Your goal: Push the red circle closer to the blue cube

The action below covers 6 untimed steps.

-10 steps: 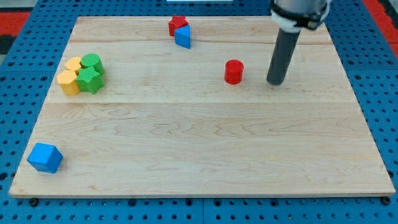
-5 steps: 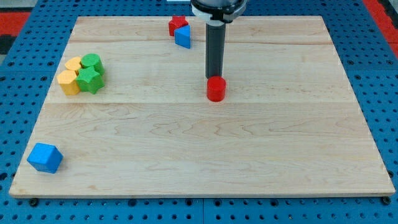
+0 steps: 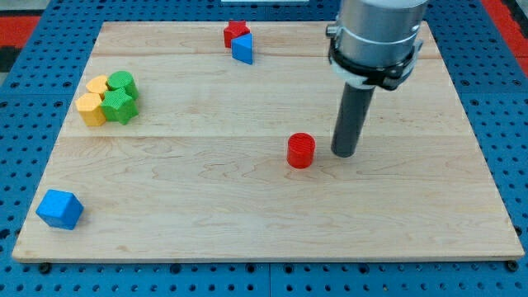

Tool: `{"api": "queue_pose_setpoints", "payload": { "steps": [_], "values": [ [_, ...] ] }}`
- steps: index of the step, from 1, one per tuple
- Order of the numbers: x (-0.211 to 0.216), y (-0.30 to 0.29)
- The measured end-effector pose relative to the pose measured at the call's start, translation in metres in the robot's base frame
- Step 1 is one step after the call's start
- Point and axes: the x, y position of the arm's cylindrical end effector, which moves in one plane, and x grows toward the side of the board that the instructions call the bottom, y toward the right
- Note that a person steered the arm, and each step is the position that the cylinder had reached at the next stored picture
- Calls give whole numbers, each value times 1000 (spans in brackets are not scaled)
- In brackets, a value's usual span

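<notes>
A pale wooden bench (image 3: 247,206) is lying on a blue pegboard base, and most of its surface is bare. The arm is coming down from the view's top right, ending in a plain dark rod; there are no jaws on it at all, so nothing is opening or clamping. The rod's tip (image 3: 344,154) is resting on the wood just to the view's right of the red circle (image 3: 301,151), near it but with a sliver of bench showing between them, so I am judging it as not touching.

The red circle is sitting a little right of the bench's middle. The blue cube (image 3: 59,209) is waiting far off in the bottom-left corner, well apart from it. So the job is looking barely started: almost the whole stretch between the two is still lying ahead. The tip is standing on the side away from the cube, which seems a fair place to push leftward from, though the push will also need to be carrying the circle toward the view's bottom.

Off the likely path, a red block (image 3: 236,33) and a blue triangular block (image 3: 242,49) are huddling at the top edge, and yellow blocks (image 3: 93,101) and green blocks (image 3: 120,96) are clustering at the left.
</notes>
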Motion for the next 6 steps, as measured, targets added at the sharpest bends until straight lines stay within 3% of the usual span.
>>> {"api": "queue_pose_setpoints", "payload": {
  "steps": [4, 6],
  "values": [
    [-32, -117],
    [-5, -168]
  ]
}}
